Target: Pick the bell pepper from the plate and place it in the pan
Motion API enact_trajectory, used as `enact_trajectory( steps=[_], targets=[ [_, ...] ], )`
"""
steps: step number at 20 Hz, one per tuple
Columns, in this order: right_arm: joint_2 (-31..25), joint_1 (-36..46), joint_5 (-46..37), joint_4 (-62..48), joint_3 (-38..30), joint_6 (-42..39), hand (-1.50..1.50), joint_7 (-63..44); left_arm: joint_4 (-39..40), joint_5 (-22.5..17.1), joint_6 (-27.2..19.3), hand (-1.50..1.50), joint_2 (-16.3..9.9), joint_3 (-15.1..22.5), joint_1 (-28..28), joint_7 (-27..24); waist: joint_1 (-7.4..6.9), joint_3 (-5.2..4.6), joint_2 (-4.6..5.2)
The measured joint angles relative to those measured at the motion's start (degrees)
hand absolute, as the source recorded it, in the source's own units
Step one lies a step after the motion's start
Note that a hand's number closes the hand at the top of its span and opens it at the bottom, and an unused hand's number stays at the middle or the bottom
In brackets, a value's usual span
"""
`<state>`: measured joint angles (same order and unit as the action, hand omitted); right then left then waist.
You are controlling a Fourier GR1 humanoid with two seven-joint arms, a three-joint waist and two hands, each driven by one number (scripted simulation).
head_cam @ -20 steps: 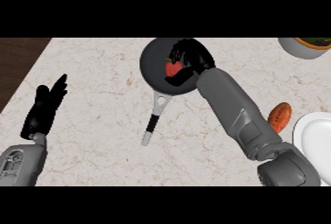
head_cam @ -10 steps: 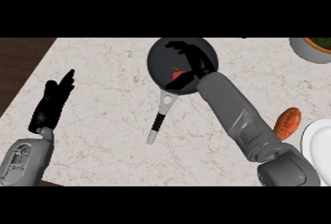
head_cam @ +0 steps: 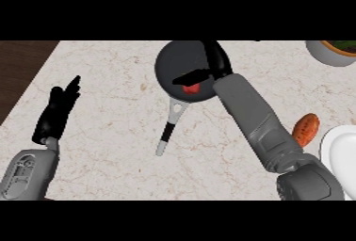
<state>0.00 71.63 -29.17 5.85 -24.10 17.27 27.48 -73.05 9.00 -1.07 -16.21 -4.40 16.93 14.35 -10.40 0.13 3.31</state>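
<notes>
Already the red bell pepper [head_cam: 190, 88] lies inside the pan [head_cam: 175, 61], beneath the right hand [head_cam: 217, 60], whose fingers look spread, holding nothing. Withdrawing carelessly, the forearm could nudge the pan across the counter [head_cam: 118, 141].

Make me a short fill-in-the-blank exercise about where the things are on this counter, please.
1. The red bell pepper lies inside the ____.
2. The right hand is over the pan, while the ____ hand rests open at the left.
3. The orange vegetable lies beside the white ____.

Missing words: pan; left; plate
</notes>
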Motion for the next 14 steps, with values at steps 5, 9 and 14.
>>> enact_trajectory(
  steps=[5,9,14],
  targets=[
    [-0.6,-0.1,2.6,0.9,-2.6,1.5,-1.5,0.2,0.1,-0.4,-0.1,0.0,-0.9,-1.3,-0.4,0.3,1.9,-0.04,-0.29],
    [-3.9,-0.6,4.4,1.6,-4.4,0.2,-1.5,-0.3,0.0,-0.4,-0.7,0.0,-0.8,-1.9,-2.1,-0.3,3.48,-0.06,-0.68],
    [-10.1,-2.7,5.8,2.1,-5.8,-5.8,-1.5,0.8,0.0,-0.9,-0.8,0.0,-1.5,-3.3,-4.0,-1.0,5.21,-0.04,-1.19]
  ],
)
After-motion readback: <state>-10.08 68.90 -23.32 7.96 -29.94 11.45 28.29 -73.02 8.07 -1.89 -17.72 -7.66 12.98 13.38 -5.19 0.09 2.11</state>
